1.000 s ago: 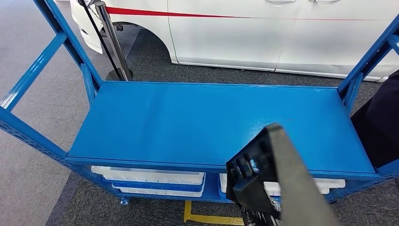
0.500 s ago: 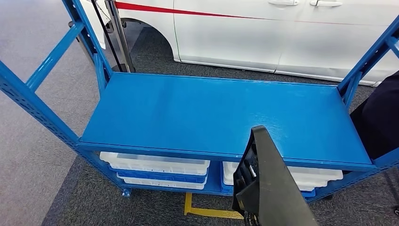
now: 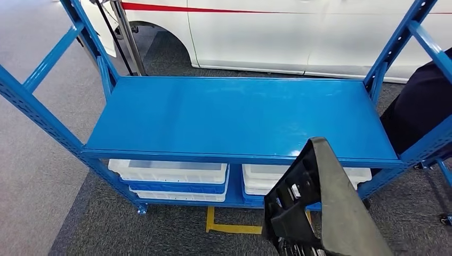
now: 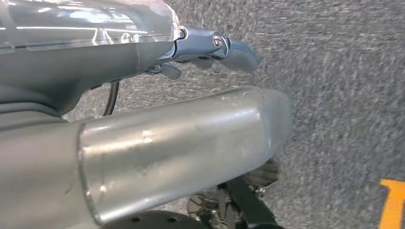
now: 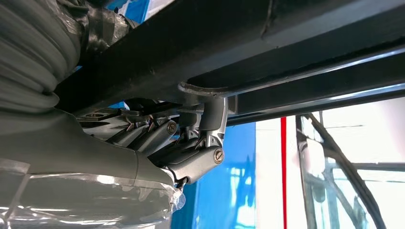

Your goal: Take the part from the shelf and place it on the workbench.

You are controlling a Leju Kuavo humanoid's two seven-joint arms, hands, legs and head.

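Part (image 3: 320,208) held by right hand (image 5: 191,143), fingers hooked around its edge; long axis tilted up and away toward blue shelf unit (image 3: 240,120). Positioned just short of shelf unit's front edge. Left hand (image 4: 210,47) hung over carpet, holding nothing; finger spread indeterminable. White bins (image 3: 170,173) stacked beneath shelf unit's top deck, contents hidden.

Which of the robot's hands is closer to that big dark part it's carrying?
Right. The right hand grips the dark part from beneath. The left hand hangs over the carpet floor, holding nothing.
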